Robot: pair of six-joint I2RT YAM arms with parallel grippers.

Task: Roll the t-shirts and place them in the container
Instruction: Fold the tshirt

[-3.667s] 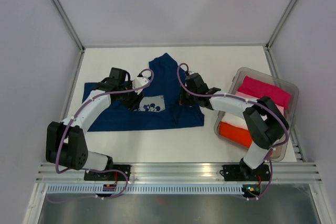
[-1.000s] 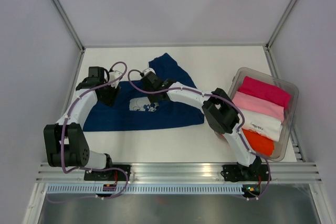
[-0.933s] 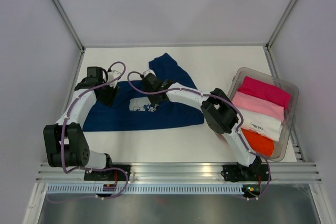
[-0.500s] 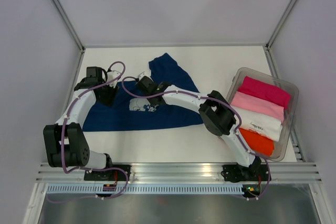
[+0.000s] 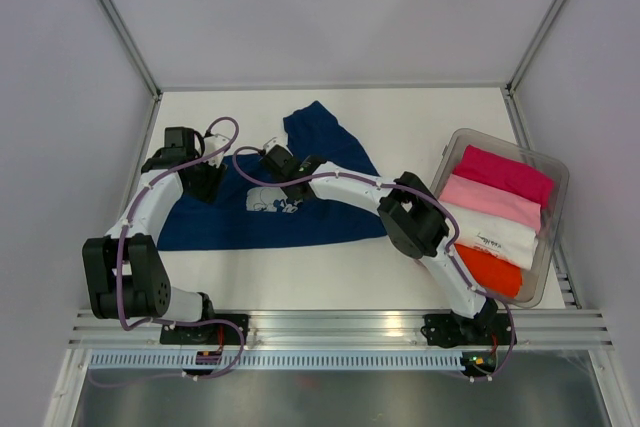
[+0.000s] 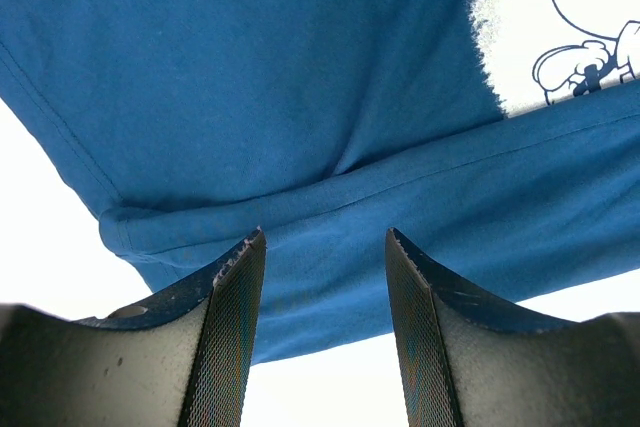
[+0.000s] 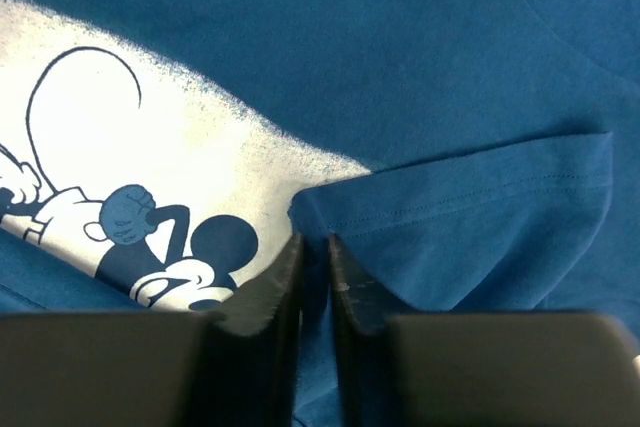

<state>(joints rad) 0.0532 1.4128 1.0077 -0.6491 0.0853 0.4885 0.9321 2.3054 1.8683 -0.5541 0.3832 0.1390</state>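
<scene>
Top external: bright folded cloth shirts (image 5: pixel 490 219) are packed in a clear plastic bin (image 5: pixel 551 237); soft navy t-shirt (image 5: pixel 270 225) is pinched by right claw (image 7: pixel 314 239); left claw (image 6: pixel 323 237) is spread, empty.

A navy t-shirt (image 5: pixel 300 219) lies flat, partly folded over itself, toward the counter's (image 5: pixel 420 127) left edge, its white cartoon print (image 5: pixel 272 202) facing up. By the right edge, a magenta t-shirt (image 5: pixel 505 172), pink t-shirt (image 5: pixel 497 202), white t-shirt (image 5: pixel 490 234) and orange t-shirt (image 5: pixel 487 269) lie folded side by side.

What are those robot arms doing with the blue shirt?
Two arms are working on a navy blue cloth t-shirt with a white cartoon print, spread on the white table. The right gripper pinches a folded edge beside the print. The left gripper hangs open over the shirt's hem. Not rolled yet. More folded shirts sit in a clear plastic bin.
</scene>
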